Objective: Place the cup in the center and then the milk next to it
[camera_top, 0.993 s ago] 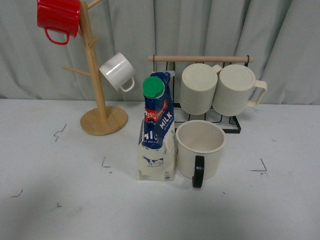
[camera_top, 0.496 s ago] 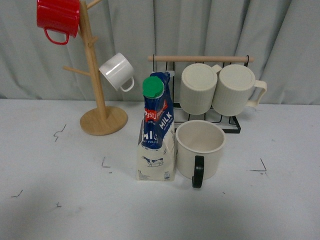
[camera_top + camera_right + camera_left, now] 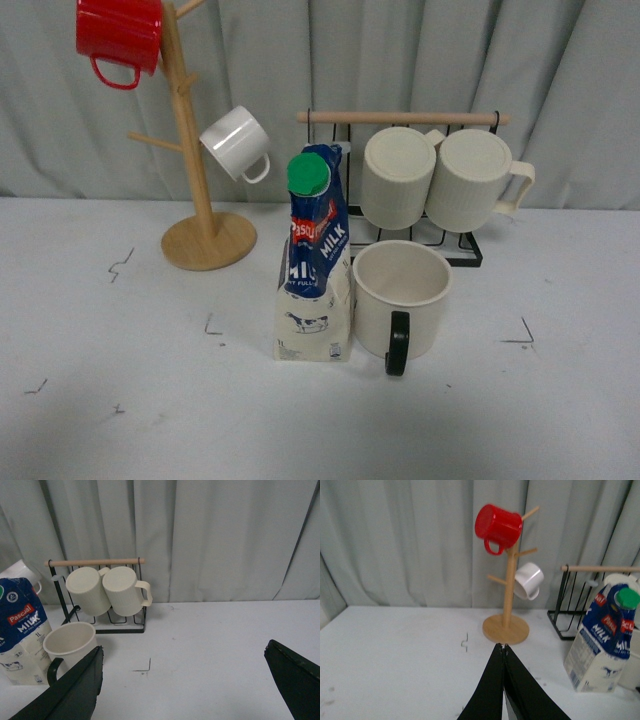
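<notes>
The cup [image 3: 401, 298], a wide cream mug with a black handle facing the front, stands upright on the white table in the front view. The milk [image 3: 315, 262], a blue-topped carton with a green cap, stands upright right beside it on its left, almost touching. Both show in the right wrist view, cup [image 3: 71, 641] and milk [image 3: 20, 632]; the milk also shows in the left wrist view [image 3: 604, 635]. My left gripper [image 3: 503, 645] is shut and empty, above the table short of the mug tree's base. My right gripper [image 3: 183, 652] is wide open and empty, to the right of the cup. Neither arm shows in the front view.
A wooden mug tree [image 3: 193, 150] holds a red mug [image 3: 119, 35] and a small white mug [image 3: 236, 143] at the back left. A black wire rack [image 3: 404, 160] with two ribbed cream mugs [image 3: 399, 175] stands behind the cup. Black corner marks [image 3: 523, 335] lie on the table.
</notes>
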`<move>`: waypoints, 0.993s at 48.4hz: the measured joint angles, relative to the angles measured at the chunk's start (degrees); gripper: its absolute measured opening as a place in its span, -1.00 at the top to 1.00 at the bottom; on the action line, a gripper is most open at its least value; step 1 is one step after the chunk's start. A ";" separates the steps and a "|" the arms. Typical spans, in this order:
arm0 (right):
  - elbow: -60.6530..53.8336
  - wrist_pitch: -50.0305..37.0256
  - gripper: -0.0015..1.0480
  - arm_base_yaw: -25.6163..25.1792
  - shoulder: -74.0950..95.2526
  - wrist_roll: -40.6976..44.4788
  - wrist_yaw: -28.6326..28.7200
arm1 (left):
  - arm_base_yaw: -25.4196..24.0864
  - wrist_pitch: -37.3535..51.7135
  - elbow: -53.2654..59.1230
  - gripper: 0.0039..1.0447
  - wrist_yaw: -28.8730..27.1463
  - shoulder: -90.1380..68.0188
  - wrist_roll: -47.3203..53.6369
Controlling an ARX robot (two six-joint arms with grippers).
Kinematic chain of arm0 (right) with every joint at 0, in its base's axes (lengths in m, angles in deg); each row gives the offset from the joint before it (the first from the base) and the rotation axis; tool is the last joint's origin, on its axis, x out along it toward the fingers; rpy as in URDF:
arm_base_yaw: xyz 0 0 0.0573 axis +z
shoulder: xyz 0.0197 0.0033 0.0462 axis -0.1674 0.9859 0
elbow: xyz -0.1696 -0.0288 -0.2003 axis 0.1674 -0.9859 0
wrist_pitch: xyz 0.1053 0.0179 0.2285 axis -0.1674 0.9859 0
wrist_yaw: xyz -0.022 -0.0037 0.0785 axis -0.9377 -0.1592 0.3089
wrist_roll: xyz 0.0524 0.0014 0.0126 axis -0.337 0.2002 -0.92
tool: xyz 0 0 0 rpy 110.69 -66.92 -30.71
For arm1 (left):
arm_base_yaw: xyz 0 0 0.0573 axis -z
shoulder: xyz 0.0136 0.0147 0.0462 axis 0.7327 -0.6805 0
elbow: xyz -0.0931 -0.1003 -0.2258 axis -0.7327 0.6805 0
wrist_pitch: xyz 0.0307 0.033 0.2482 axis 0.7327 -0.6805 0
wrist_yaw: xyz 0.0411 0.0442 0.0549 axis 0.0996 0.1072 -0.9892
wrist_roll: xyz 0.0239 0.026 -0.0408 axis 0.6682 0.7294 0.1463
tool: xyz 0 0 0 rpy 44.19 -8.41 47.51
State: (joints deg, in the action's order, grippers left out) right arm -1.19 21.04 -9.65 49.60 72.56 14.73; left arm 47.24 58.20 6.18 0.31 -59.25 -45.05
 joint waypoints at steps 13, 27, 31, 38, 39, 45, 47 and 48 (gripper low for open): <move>0.00 -0.02 -0.87 0.00 0.00 0.00 -0.02 | -0.02 -0.96 0.33 0.97 0.07 0.00 0.00; 0.00 0.00 -0.87 0.00 0.00 0.00 -0.02 | -0.02 -0.92 0.33 0.08 0.07 0.00 -0.02; 0.00 0.00 -0.87 0.00 0.00 0.00 -0.02 | -0.02 -0.92 0.33 -0.20 0.07 0.00 -0.02; 0.00 0.00 -0.87 0.00 0.00 0.00 -0.02 | -0.02 -0.90 0.33 -0.72 0.07 0.00 0.00; 0.00 -0.02 -0.87 0.00 0.00 0.00 -0.02 | -0.02 -0.92 0.33 -0.79 0.07 0.00 -0.02; 0.00 -0.02 -0.87 0.00 0.00 0.00 -0.02 | -0.02 -0.92 0.33 -0.87 0.04 0.00 0.02; 0.00 -0.02 -0.87 0.00 0.00 0.00 -0.02 | -0.02 -0.90 0.33 -0.88 0.07 0.00 0.02; 0.00 -0.02 -0.87 0.00 0.00 0.00 -0.02 | -0.02 -0.92 0.33 -0.88 0.07 0.00 0.02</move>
State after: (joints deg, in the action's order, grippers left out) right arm -1.19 21.02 -9.65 49.60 72.56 14.71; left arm 47.21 57.28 6.51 0.37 -59.25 -45.03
